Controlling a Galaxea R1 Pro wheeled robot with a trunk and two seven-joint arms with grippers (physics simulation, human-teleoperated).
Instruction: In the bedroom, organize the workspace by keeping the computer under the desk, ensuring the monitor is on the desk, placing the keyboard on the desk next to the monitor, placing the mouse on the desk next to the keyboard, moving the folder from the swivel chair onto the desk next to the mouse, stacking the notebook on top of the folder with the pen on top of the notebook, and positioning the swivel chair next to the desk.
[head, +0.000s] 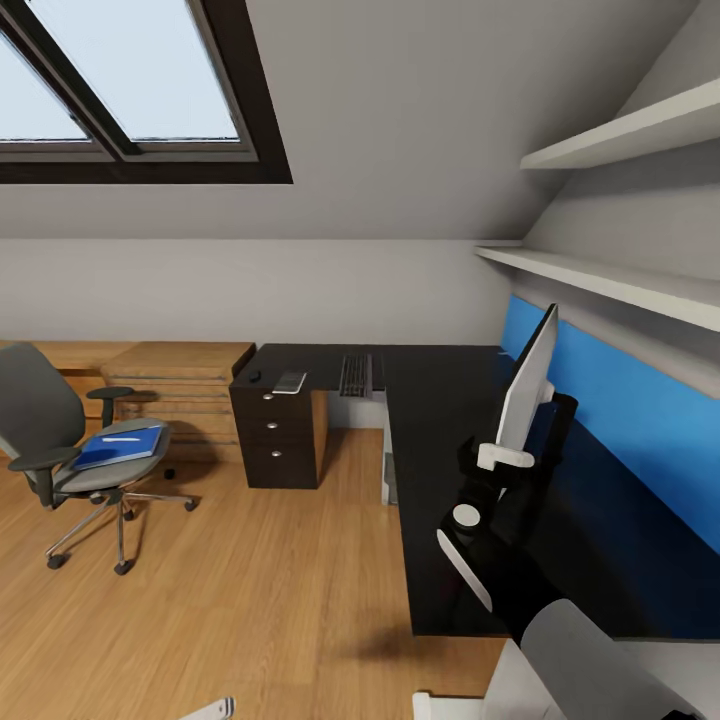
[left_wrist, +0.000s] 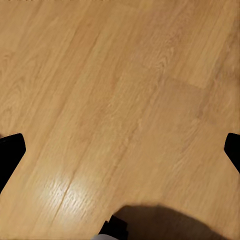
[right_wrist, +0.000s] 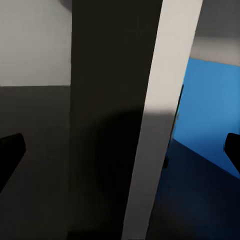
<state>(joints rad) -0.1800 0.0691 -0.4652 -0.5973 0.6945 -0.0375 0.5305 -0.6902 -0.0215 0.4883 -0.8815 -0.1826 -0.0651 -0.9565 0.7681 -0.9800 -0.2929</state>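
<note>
The monitor (head: 528, 385) stands edge-on over the right wing of the black desk (head: 440, 420). My right gripper (head: 512, 442) is open at its lower edge. In the right wrist view the monitor's dark face and white edge (right_wrist: 162, 100) lie between the right gripper's (right_wrist: 120, 150) spread fingers. The keyboard (head: 356, 375), notebook (head: 290, 382) and mouse (head: 256, 377) lie on the desk's far wing. The blue folder (head: 120, 446) rests on the swivel chair (head: 45, 425) with a thin white pen (head: 122, 438) on it. A sliver of the grey computer (head: 387, 468) shows under the desk. My left gripper (left_wrist: 120, 150) hangs open over bare floor.
A black drawer unit (head: 275, 438) stands under the desk's left end, with low wooden shelf units (head: 180, 385) beside it. White wall shelves (head: 620, 285) and a blue panel (head: 640, 410) run along the right wall. Open wood floor (head: 260, 580) lies between chair and desk.
</note>
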